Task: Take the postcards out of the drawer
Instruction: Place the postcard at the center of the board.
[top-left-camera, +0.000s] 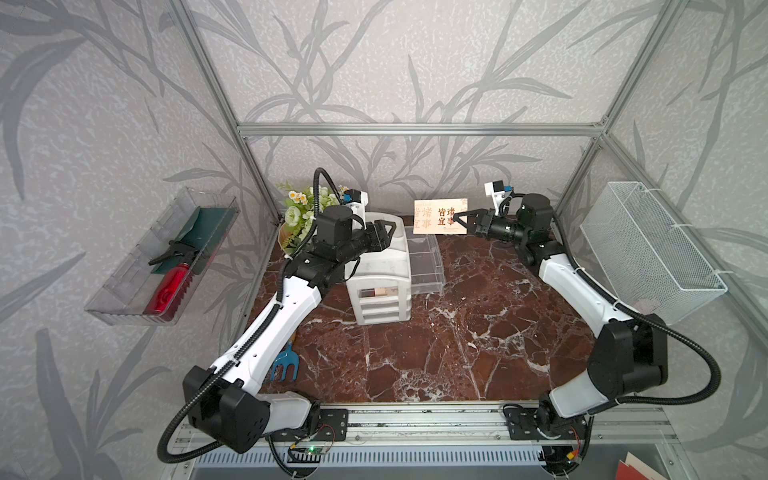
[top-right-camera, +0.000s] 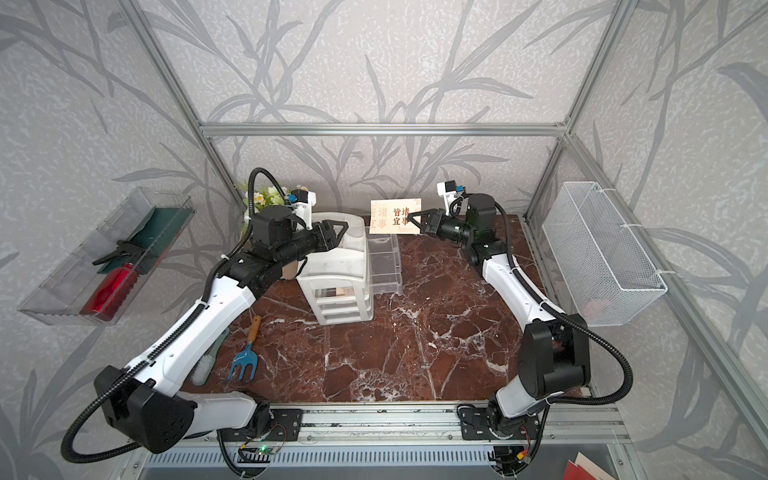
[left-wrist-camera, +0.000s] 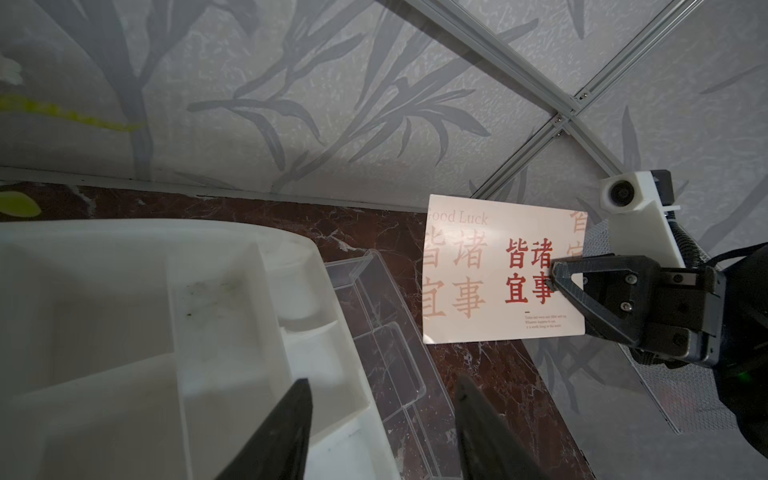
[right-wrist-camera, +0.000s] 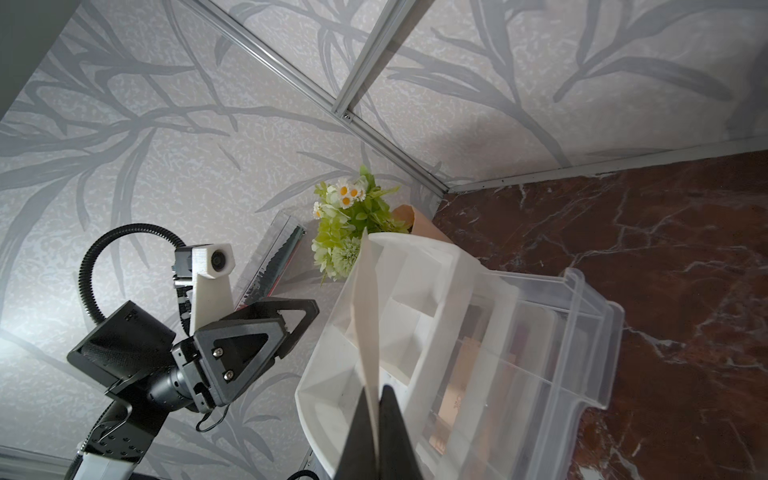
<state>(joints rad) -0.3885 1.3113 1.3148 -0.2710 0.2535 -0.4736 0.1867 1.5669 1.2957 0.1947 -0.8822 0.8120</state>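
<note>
Pinching beige postcard (top-left-camera: 440, 219) at right edge, right gripper (top-left-camera: 456, 216) holds it upright above far worktop (top-left-camera: 457, 332), just beyond open drawer (top-left-camera: 426, 284). Left gripper (left-wrist-camera: 382, 386) spread over organiser (top-left-camera: 382, 257) top, empty. Card prob. light, thin, bendy, slick: grip edge w/ deep bite, avoid creasing, else slips.

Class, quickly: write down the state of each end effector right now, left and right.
Left end effector: open, holding nothing.
Right end effector: closed on the beige rectangular postcard with red Chinese characters, gripped at its edge.
</note>
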